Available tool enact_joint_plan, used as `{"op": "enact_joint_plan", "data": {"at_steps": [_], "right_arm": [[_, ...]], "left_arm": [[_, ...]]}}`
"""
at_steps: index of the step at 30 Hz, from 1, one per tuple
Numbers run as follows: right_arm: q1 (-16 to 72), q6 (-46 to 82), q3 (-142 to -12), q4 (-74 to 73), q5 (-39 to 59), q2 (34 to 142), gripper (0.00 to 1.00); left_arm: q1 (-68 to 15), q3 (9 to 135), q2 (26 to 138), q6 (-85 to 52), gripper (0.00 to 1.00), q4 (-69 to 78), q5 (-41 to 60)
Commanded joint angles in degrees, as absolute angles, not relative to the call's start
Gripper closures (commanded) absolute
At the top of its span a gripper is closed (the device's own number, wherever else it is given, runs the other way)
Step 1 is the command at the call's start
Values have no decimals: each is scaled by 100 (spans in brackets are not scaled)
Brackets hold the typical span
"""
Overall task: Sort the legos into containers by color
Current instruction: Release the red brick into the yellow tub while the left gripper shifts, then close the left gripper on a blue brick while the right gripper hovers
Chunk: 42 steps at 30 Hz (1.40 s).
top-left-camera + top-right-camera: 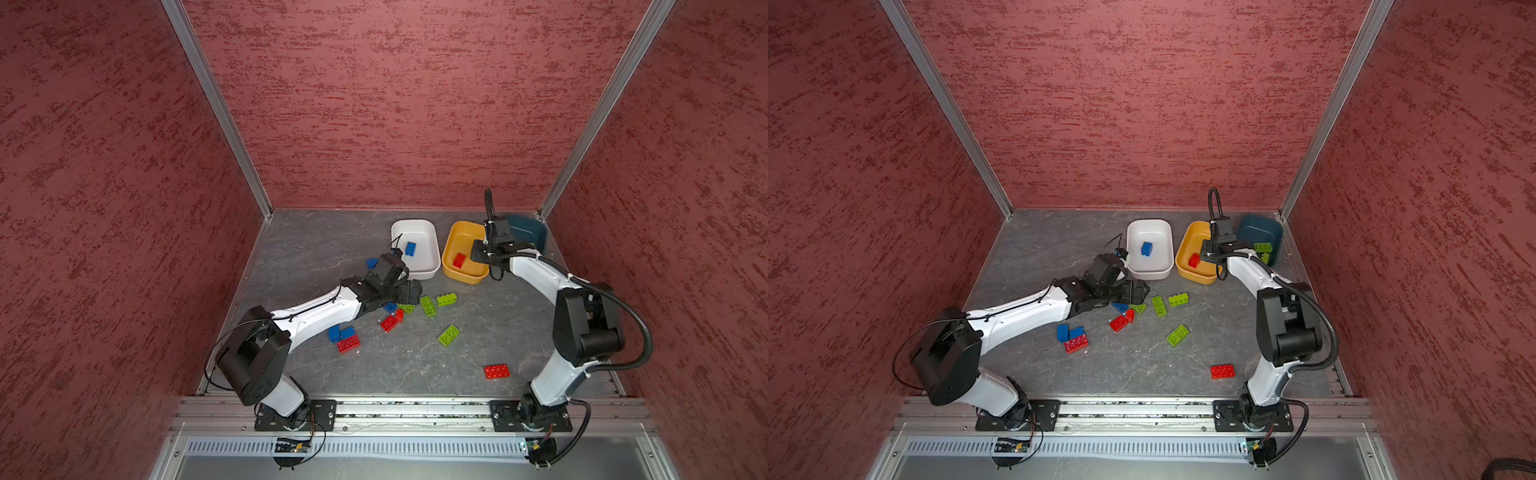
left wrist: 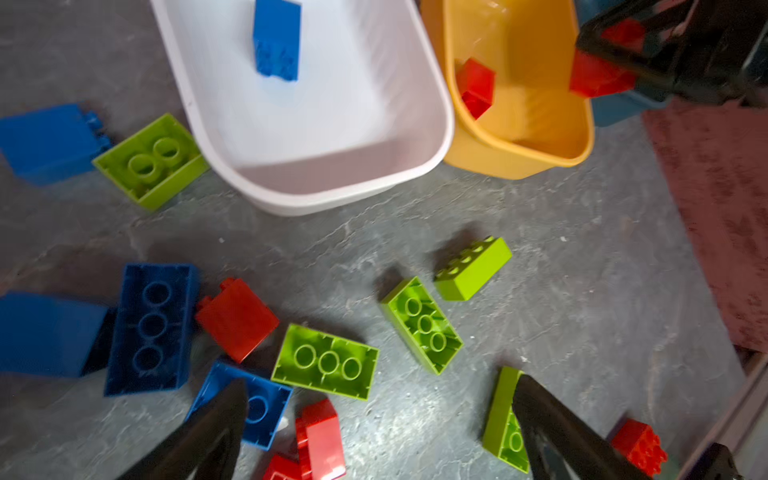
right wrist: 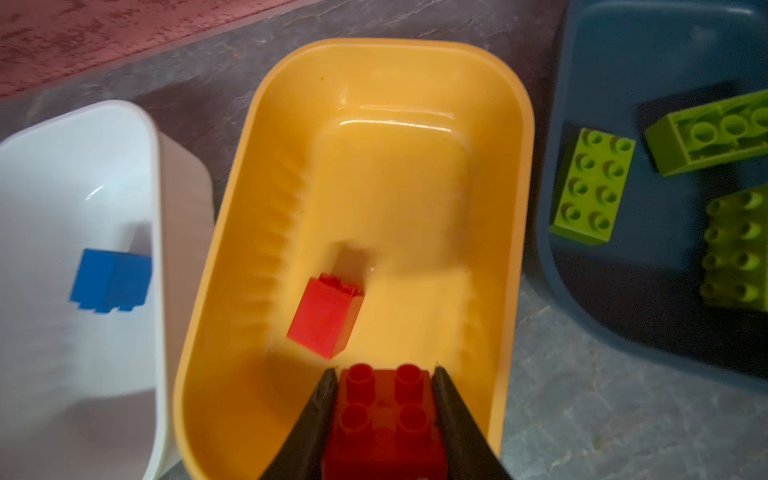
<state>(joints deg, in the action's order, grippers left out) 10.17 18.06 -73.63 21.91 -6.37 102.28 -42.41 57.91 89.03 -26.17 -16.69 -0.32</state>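
Observation:
My right gripper (image 3: 384, 374) is shut on a square red lego (image 3: 384, 415) and hangs over the near end of the yellow-orange container (image 3: 515, 174), where another red lego (image 3: 326, 318) lies. The white container (image 1: 422, 266) holds a blue lego (image 1: 410, 248). Green legos (image 3: 592, 185) lie in the teal container (image 1: 1252, 230). My left gripper (image 2: 380, 384) is open and empty, low over a loose heap: a blue square lego (image 2: 259, 409) by one finger, a green lego (image 2: 500, 419) by the other, and a green oblong one (image 2: 326, 361) just ahead.
More loose legos lie on the grey floor: green (image 1: 449, 334), red (image 1: 496, 371), a red and blue cluster (image 1: 345, 338), and blue (image 1: 372, 262) left of the white container. Red textured walls close in the back and sides.

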Motion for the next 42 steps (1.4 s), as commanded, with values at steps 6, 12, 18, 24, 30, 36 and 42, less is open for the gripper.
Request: {"op": "enact_joint_plan", "data": {"at_steps": [6,12,18,24,30,36,42], "right_arm": [[1024,1276,-8263,2704,-1283,10416,41],[1023,1547,-7722,2516,-1043,9710,1],[1026,1764,-7019,2239,-1063,8899,1],[1028,1906,-6508,2123,-1103,8371,1],[1025,2012,-6285,2007,-1141,8117,1],[1023,2077,-6236,1998,-1104,8087,1],[1026,2150,-6150,2022,-1015,8107,1]], "left_arm": [[-3977,6062,9476,-3076,2,-3033,-484],[-3899,6360,9846,-3401,18,-3401,-788],[-3860,6441,9940,-3577,26,-3505,-917],[-3445,6007,9581,-3804,26,-3333,-910],[-3120,6386,9974,-3098,26,-3315,-420],[-3025,6733,10329,-2927,38,-3366,-622],[-2824,6735,10206,-3177,30,-3149,-749]]}}
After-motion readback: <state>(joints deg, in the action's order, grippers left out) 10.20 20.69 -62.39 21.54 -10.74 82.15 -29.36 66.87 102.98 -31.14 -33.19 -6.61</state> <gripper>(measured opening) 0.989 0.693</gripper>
